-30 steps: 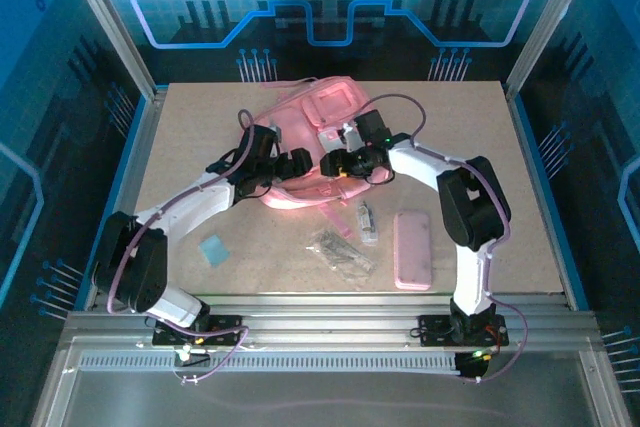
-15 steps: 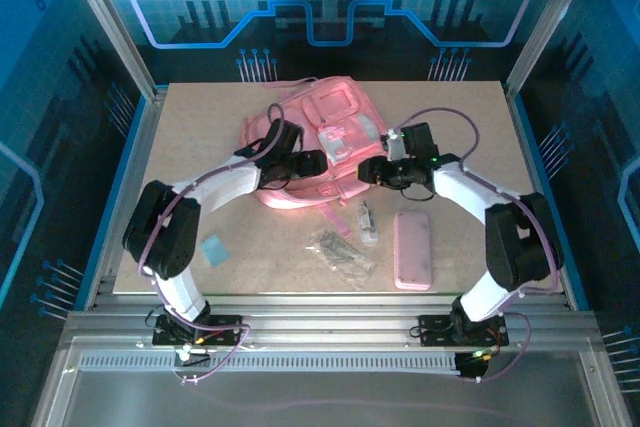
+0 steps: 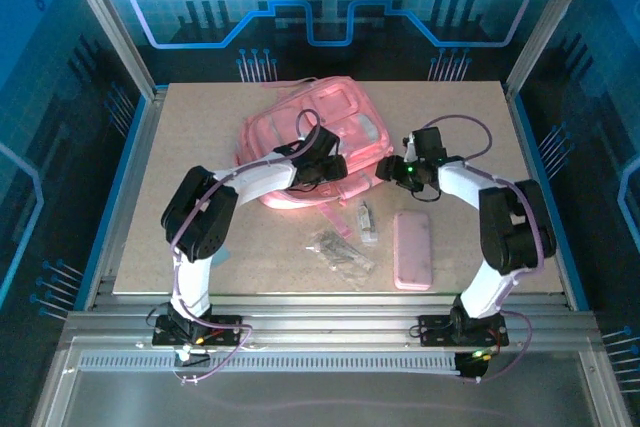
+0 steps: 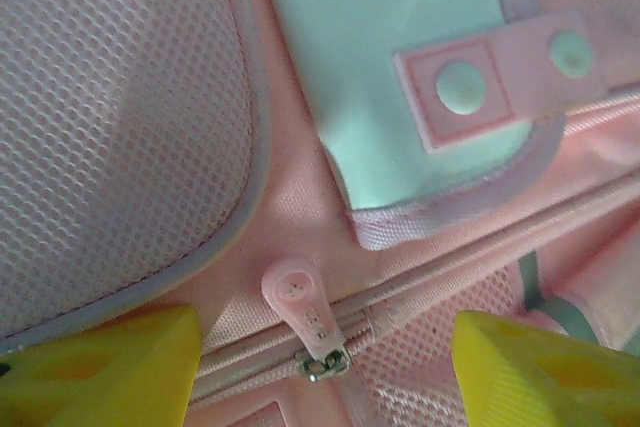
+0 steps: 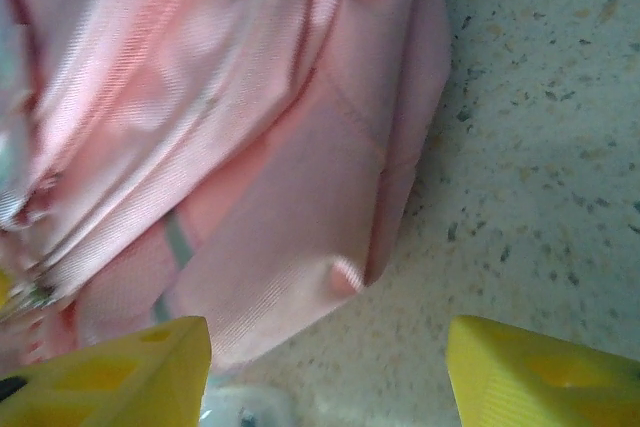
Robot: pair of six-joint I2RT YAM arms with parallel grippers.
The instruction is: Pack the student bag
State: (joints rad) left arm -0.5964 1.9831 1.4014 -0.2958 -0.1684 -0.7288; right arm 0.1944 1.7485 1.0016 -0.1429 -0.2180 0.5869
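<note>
The student bag [image 3: 318, 132], a soft pink backpack with pale patches, lies at the back middle of the table. My left gripper [image 3: 338, 169] hovers over its near edge. In the left wrist view its yellow fingers [image 4: 100, 367] stand wide apart, open, either side of a pink zipper pull [image 4: 298, 305] on a closed zip below a mint patch [image 4: 400, 67]. My right gripper [image 3: 386, 173] sits at the bag's right corner, open. In the right wrist view its fingers [image 5: 545, 372] straddle the edge of the bag's pink corner [image 5: 300, 207].
A flat pink pencil case [image 3: 412, 249] lies near the front right. A small clear item [image 3: 367, 220] and a crinkled plastic packet [image 3: 340, 250] lie just in front of the bag. The table [image 3: 200, 117] has bare room at the left and far right.
My left arm swung right across the bag to its near edge, its jaws narrowing somewhat. My right arm pulled back off the bag to its right corner.
</note>
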